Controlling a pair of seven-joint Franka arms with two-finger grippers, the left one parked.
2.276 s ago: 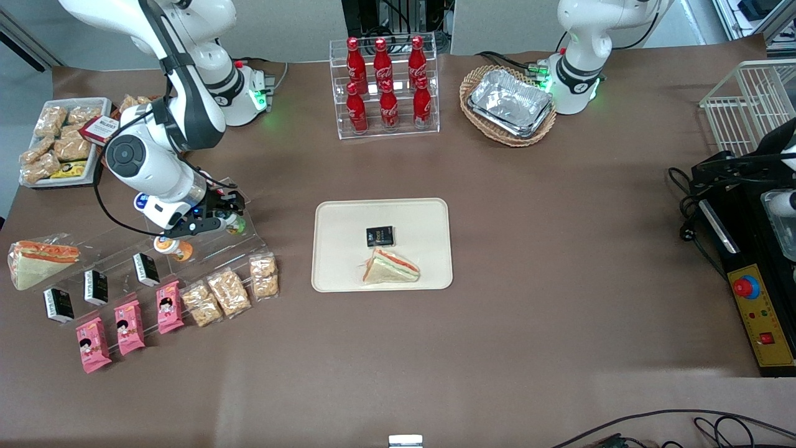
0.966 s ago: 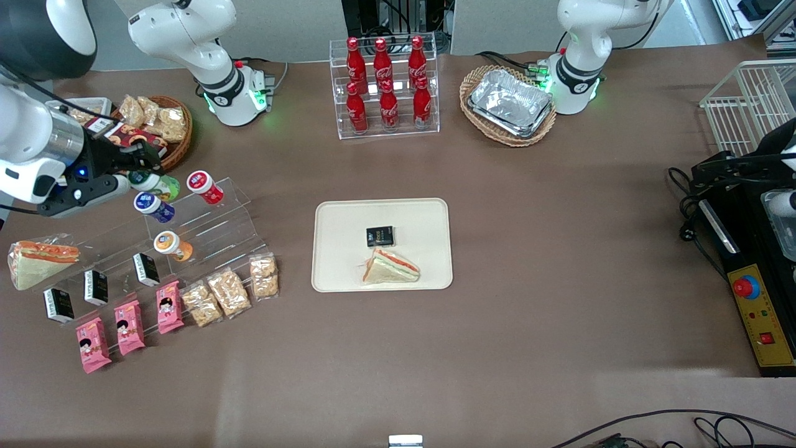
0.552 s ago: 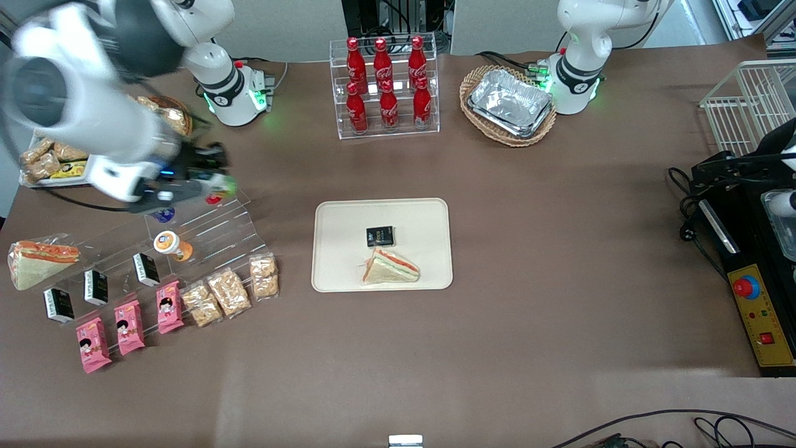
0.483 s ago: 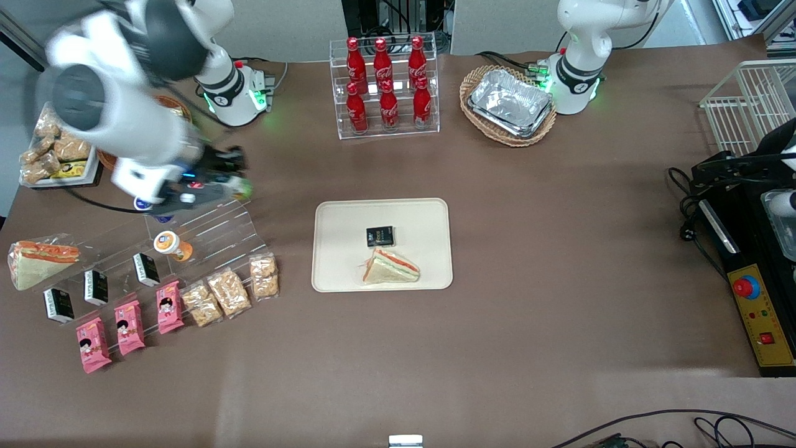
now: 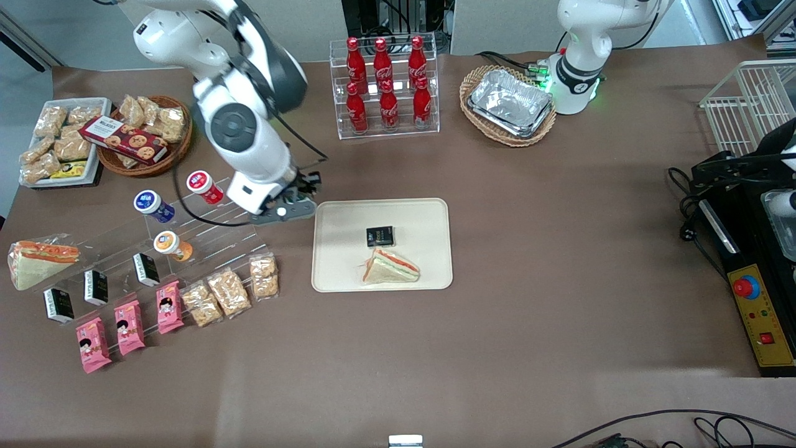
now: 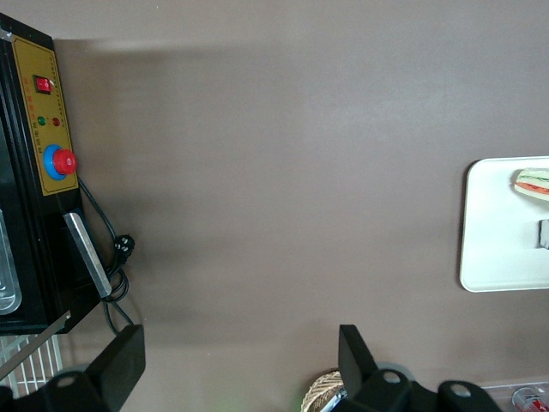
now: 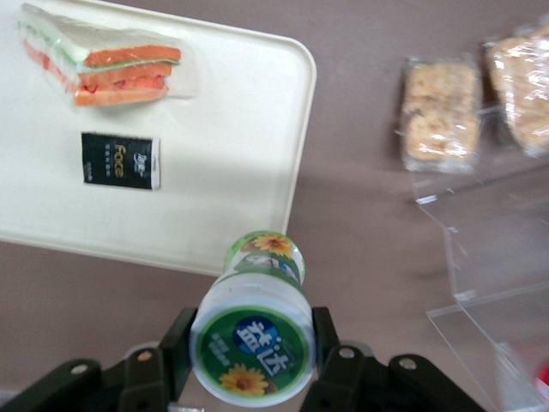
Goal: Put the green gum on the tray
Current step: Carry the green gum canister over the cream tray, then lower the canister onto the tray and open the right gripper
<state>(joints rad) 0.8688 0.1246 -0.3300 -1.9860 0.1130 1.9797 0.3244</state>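
Carrying step, front view: gripper (image 5: 297, 200) hangs just beside the tray (image 5: 429, 214) edge nearest the working arm.
Right wrist view: fingers clamp the green gum (image 7: 254, 330), off the tray's corner.
Next move: likely carry over bare tray, lower, release.

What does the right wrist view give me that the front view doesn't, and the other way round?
Only the right wrist view shows the green gum, clamped in the end effector just off the tray's edge. Only the front view shows the cola bottles and the foil trays. Both show the tray, its sandwich and its black packet.
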